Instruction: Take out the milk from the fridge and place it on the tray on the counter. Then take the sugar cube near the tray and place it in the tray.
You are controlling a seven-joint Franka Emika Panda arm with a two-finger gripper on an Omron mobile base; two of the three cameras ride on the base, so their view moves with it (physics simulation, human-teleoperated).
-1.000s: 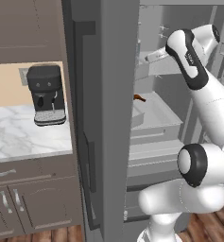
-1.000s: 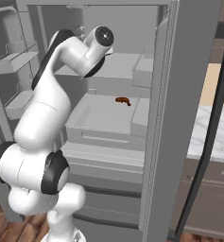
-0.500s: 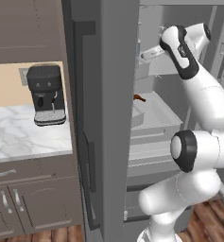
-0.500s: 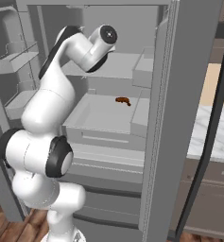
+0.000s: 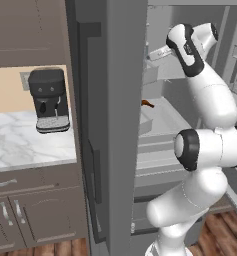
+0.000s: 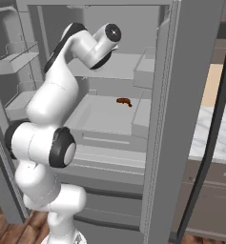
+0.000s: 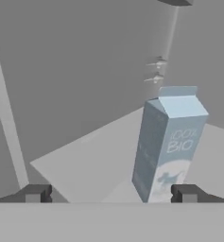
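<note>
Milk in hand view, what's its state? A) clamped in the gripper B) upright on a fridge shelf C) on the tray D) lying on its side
B: the milk stands upright on a pale fridge shelf, ahead of the open gripper, untouched.

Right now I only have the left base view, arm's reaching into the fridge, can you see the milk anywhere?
Observer: Yes. In the hand view the milk stands upright on a pale fridge shelf.
Operator: Is the gripper on it?
Observer: No. The gripper is open, and the carton sits ahead, nearer one fingertip than the other.
Operator: Anything else inside?
Observer: In the right base view a small brown item lies on a lower shelf.
</note>
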